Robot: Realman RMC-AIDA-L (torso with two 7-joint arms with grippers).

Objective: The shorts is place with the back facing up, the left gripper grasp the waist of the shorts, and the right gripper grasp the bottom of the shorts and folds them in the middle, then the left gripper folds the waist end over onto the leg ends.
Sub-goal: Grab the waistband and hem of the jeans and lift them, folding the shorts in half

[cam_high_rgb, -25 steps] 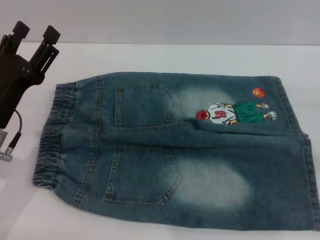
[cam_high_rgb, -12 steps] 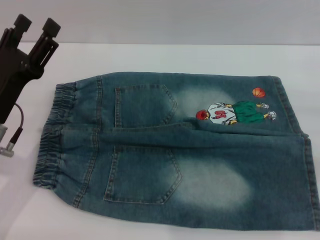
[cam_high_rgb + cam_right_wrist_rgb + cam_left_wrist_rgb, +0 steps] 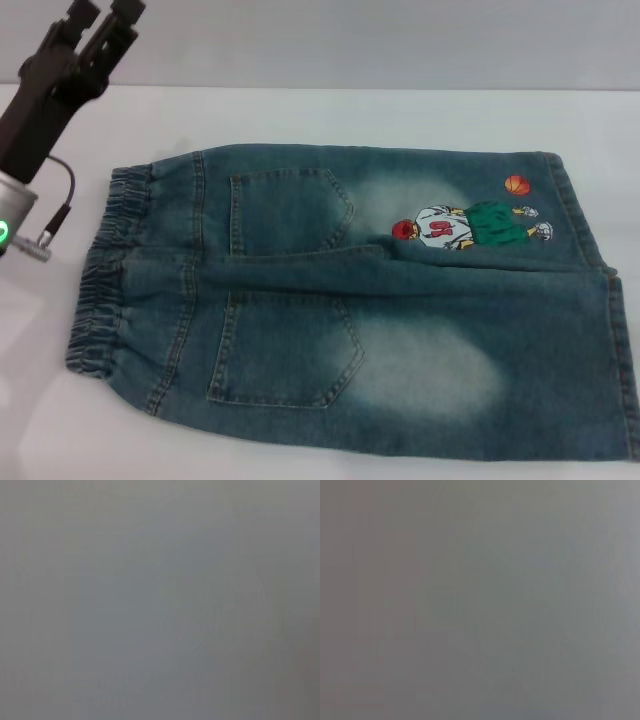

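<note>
The shorts (image 3: pixel 330 300) lie flat on the white table (image 3: pixel 300 115) with the two back pockets up. The waist of the shorts (image 3: pixel 105 270), a gathered elastic band, is at the left. The bottom of the shorts (image 3: pixel 572 215) is at the right, next to the cartoon print (image 3: pixel 465 225). My left gripper (image 3: pixel 103 12) hangs in the far left corner, above and behind the waist, clear of the cloth. It is open with nothing between its fingers. My right gripper is out of view. Both wrist views show only plain grey.
A thin black cable with a silver plug (image 3: pixel 45 240) hangs from the left wrist, just left of the waistband. A green light (image 3: pixel 3 232) glows on that wrist. The lower leg hem reaches the head view's right edge.
My left gripper has risen and shifted toward the back, its fingertips now at the head view's top edge. Its silver wrist with the green light has come into view. The shorts have not moved.
</note>
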